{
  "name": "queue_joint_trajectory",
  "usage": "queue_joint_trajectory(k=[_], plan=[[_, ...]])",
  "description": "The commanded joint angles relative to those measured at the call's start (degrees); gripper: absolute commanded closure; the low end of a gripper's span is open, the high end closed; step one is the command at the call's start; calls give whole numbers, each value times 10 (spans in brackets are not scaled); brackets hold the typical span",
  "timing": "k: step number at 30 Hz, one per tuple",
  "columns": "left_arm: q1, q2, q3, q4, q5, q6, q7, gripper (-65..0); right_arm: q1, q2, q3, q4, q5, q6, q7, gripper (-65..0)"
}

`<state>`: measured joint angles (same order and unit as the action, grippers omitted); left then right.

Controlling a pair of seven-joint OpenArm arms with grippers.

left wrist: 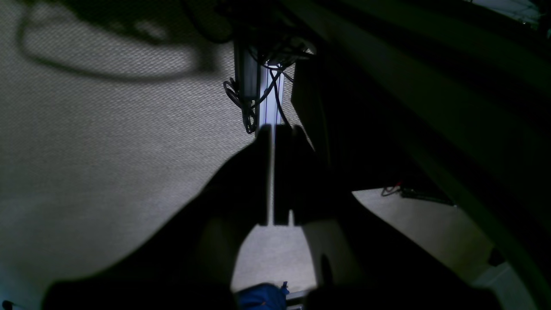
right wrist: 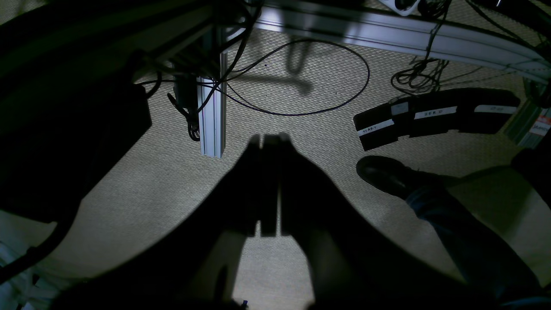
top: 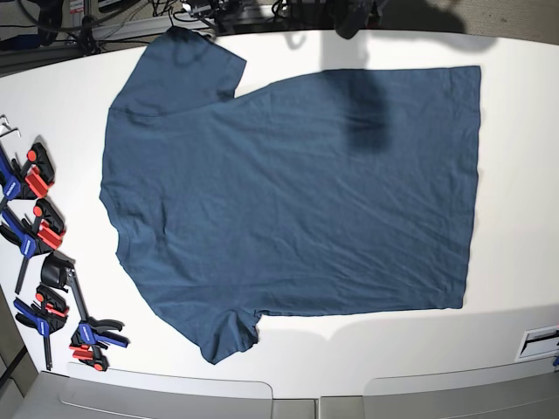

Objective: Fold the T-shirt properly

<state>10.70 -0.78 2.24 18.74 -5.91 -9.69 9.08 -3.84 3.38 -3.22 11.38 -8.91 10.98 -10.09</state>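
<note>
Base view shows the T-shirt spread flat on the bench, long axis left-right, collar end left. Both grippers, left and right, hang over carpet off the bench, jaws pressed together and empty; neither looks nearer.

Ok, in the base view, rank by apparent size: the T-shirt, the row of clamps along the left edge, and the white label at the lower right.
1. T-shirt, by far the largest.
2. Row of clamps.
3. White label, smallest and partly cut off by the frame edge.
</note>
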Motion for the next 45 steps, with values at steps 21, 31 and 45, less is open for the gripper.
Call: queue_joint_trajectory(k=[21, 31, 45], plan=[[73, -3, 1, 82, 1, -13, 7, 0, -26, 5, 0, 30, 3, 4, -5, 0], [150, -52, 1, 155, 1, -13, 8, 0, -126, 30, 0, 149, 4, 4, -2, 0], [382, -196, 1, 468, -2, -17, 21, 0, -350, 105, 0, 469, 25, 9, 13, 0]])
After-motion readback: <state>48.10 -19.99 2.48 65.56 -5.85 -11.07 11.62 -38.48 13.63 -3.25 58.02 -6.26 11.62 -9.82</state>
